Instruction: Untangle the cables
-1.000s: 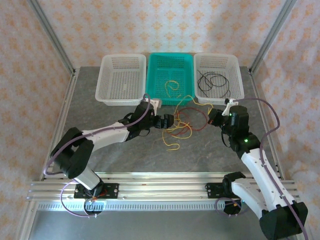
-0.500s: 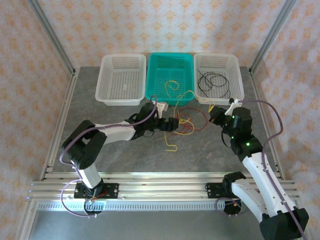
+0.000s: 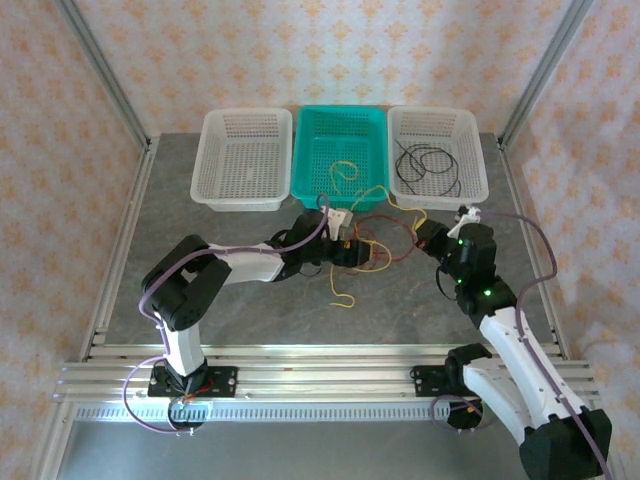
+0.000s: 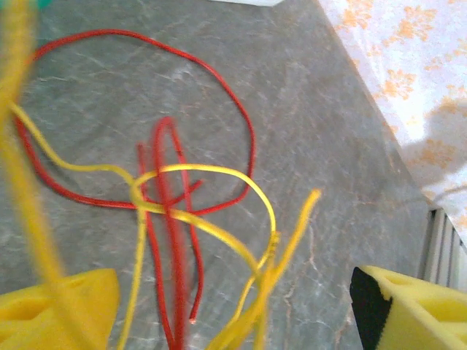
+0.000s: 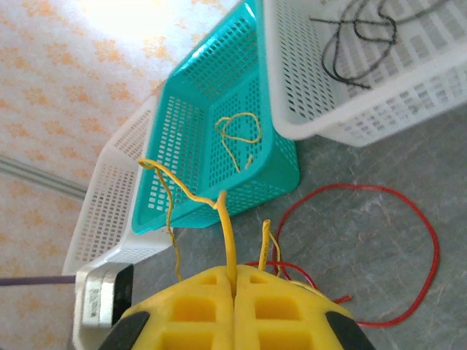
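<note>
Left gripper point(image 4: 233, 312) stands wide open. In its wrist view one yellow foam pad point(image 4: 55, 306) sits in the bottom left corner and its mate in the bottom right. Blurred strands of yellow and red cable pass through the gap between them, unpinched. Overhead, that gripper point(image 3: 358, 256) lies in the middle of the tangle, its jaws too small to read. On the other arm the right gripper point(image 5: 233, 310) is closed, pads pressed flat together, with a yellow cable point(image 5: 227, 240) rising from the seam between them. Overhead it sits at the tangle's right edge, just in front of the right white basket point(image 3: 437, 112).

The grey table point(image 3: 260, 315) carries three baskets in a row at its far edge. The left white basket point(image 3: 245, 114) stands beside the teal basket point(image 3: 338, 110), which holds a small yellow curl point(image 3: 345, 170). The right white basket holds a looped black cable point(image 3: 428, 165). The right wrist view takes both in at a low slant.

The tangle point(image 3: 378, 243) of red and yellow cables lies on the table in front of the teal basket, between the two grippers. Overhead it is a knot of thin lines. The left wrist view separates it into a wide red loop point(image 4: 219, 82) flat on the table, a narrow red hairpin point(image 4: 175, 240) crossing its near side, and a yellow arch point(image 4: 208, 168) crossing the hairpin. A yellow tail point(image 3: 345, 298) curls out toward the near side.
</note>
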You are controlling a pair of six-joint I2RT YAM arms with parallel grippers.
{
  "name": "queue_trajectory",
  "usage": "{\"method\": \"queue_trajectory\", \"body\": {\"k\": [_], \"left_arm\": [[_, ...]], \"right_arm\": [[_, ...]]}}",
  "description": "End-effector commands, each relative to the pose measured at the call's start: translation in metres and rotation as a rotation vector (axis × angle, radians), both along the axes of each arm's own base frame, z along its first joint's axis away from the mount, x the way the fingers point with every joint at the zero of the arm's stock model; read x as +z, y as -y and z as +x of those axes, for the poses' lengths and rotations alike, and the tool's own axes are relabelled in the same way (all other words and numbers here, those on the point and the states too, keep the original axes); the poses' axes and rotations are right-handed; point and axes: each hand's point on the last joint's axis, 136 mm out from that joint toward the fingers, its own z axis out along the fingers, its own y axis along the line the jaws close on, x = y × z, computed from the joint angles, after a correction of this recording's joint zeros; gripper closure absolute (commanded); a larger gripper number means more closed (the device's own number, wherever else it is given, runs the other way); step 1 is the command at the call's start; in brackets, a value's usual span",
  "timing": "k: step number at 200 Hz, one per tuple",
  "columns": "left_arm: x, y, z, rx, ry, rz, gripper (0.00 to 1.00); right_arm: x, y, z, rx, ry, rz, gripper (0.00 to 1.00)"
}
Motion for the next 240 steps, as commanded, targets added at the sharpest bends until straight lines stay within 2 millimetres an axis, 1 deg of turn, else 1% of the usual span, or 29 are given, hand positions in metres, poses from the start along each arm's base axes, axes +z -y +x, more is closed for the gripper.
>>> {"method": "queue_trajectory", "body": {"k": [1,27,55,77,95,114,144,203,222,240], "left_arm": [[0.019,0.012,0.0,-0.027,0.03,-0.063,0.17],[0.02,0.013,-0.004,-0.031,0.026,-0.072,0.19],[0.017,0.017,-0.008,-0.037,0.017,-0.08,0.19],[0.014,0.019,-0.01,-0.038,0.008,-0.085,0.2],[0.011,0.019,-0.01,-0.033,0.001,-0.08,0.2],[0.006,0.014,-0.008,-0.002,-0.001,-0.058,0.2],[0.0,0.009,-0.005,0.028,-0.009,-0.027,0.2],[-0.009,0.003,-0.009,0.04,-0.028,-0.011,0.18],[-0.008,0.003,-0.012,0.03,-0.027,-0.022,0.18],[-0.003,0.009,-0.016,0.009,-0.045,-0.064,0.19]], "right_arm": [[0.001,0.002,0.004,-0.067,0.02,0.096,1.0],[-0.015,0.001,0.004,-0.103,-0.006,0.158,1.0],[-0.028,-0.007,0.007,-0.106,-0.033,0.216,1.0],[-0.034,-0.016,0.008,-0.092,-0.047,0.252,1.0],[-0.036,-0.018,0.008,-0.101,-0.053,0.263,1.0],[-0.033,-0.011,0.005,-0.139,-0.038,0.263,1.0],[-0.027,0.008,-0.001,-0.229,-0.012,0.238,1.0],[-0.027,0.027,-0.009,-0.324,-0.002,0.243,1.0],[-0.027,0.028,-0.008,-0.331,-0.004,0.239,1.0],[-0.034,0.023,-0.005,-0.315,-0.028,0.243,1.0]]}}
